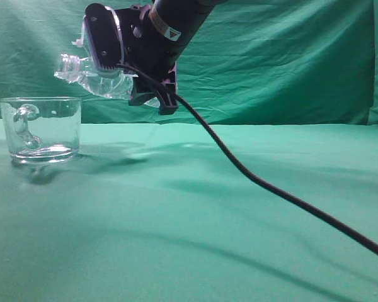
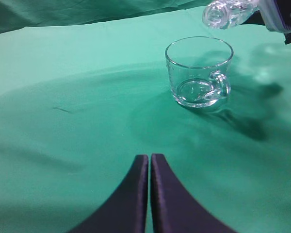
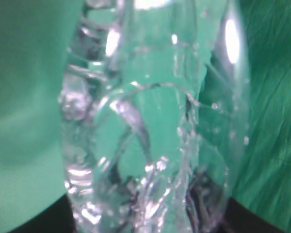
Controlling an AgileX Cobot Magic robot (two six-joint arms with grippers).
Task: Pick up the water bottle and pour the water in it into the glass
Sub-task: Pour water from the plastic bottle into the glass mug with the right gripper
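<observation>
Water bottle (image 1: 91, 77), unlabelled and with no readable writing, lies tipped nearly flat in your right tool (image 1: 135, 78), which is clenched around its body; its mouth hangs just above the glass (image 1: 43, 129) near the bench's (image 1: 227, 207) far left edge. Your left tool (image 2: 149, 167) rests clenched on nothing.
</observation>
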